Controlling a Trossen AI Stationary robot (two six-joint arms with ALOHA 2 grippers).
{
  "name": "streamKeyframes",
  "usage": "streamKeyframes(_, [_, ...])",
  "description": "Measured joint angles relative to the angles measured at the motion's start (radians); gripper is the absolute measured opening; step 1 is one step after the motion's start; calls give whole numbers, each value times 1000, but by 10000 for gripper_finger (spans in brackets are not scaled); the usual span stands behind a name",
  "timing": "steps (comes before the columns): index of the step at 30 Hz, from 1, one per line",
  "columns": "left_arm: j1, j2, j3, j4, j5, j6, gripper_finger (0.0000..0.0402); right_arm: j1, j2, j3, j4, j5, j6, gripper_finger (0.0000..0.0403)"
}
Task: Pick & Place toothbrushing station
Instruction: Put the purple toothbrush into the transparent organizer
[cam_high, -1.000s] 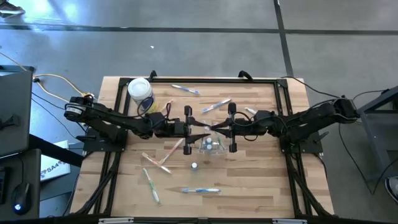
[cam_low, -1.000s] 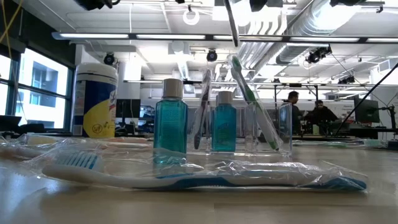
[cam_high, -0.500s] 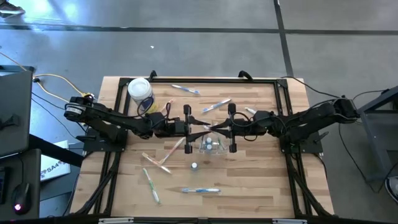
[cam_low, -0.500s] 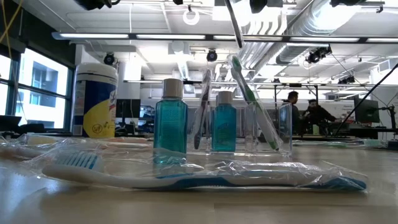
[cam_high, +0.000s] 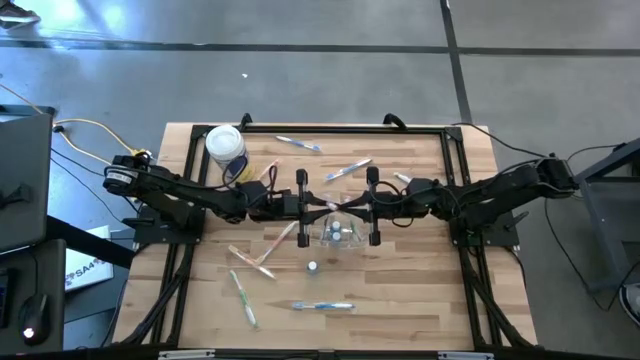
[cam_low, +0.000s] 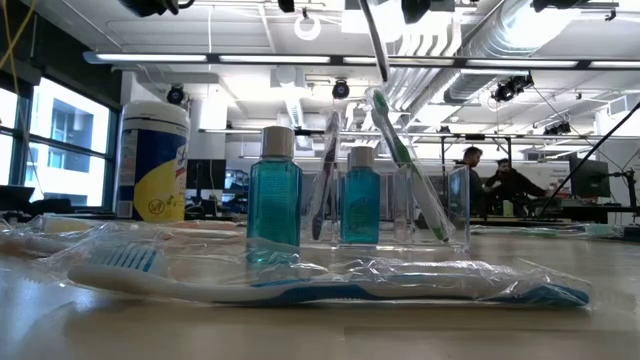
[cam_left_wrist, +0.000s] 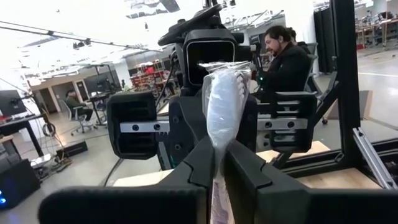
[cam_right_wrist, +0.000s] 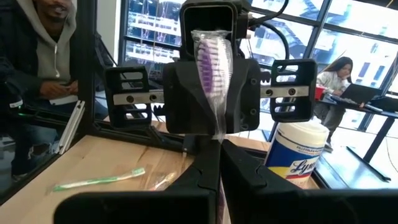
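A plastic-wrapped toothbrush (cam_right_wrist: 212, 59) with purple bristles stands upright above the table's middle, between my two grippers, which face each other. My left gripper (cam_left_wrist: 219, 163) and my right gripper (cam_right_wrist: 219, 160) are both shut on it; in the high view they meet at the left gripper (cam_high: 327, 210) and the right gripper (cam_high: 346, 210). Below them stands the clear cup (cam_high: 338, 233) on its base, holding a blue bottle (cam_low: 360, 196) and pink and green toothbrushes (cam_low: 405, 165). A second blue bottle (cam_low: 273, 188) stands upright beside the cup. My left gripper pinches the wrapped toothbrush between its two fingers just below the head (cam_left_wrist: 218, 148), coming level from the table's left. The head stands upright above the fingers, clear of the table. My right gripper pinches the same toothbrush below its bristled head (cam_right_wrist: 216, 138), level from the table's right. The brush stands upright in the hold.
A white-lidded canister (cam_high: 225, 145) with a yellow label stands at the far left. Loose wrapped toothbrushes lie at the far side (cam_high: 298, 144), centre left (cam_high: 250, 258) and near edge (cam_high: 322, 306). A black frame (cam_high: 300, 127) borders the table. People sit in the room beyond.
My left gripper has shut on the wrapped toothbrush that my right gripper holds. Both arms have stayed in place.
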Motion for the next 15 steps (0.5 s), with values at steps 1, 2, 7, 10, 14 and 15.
streamKeyframes(1, [0, 0, 0, -3, 0, 0, 21, 0, 0, 0, -2, 5, 0, 3])
streamKeyframes(2, [0, 0, 0, -4, 0, 0, 15, 0, 0, 0, -2, 8, 0, 4])
streamKeyframes(7, [0, 0, 0, -5, 0, -1, 12, 7, 0, 0, -9, 1, 0, 40])
streamKeyframes(10, [-1, 0, 0, -6, 1, -5, 12, 18, 0, 0, -14, 38, -1, 86])
streamKeyframes(14, [-1, 0, 0, -28, 1, -8, 10, 45, -6, 0, -18, 140, 0, 162])
streamKeyframes(15, [-1, -4, 0, -42, 3, -15, 10, 53, -14, 0, -30, 171, 2, 180])
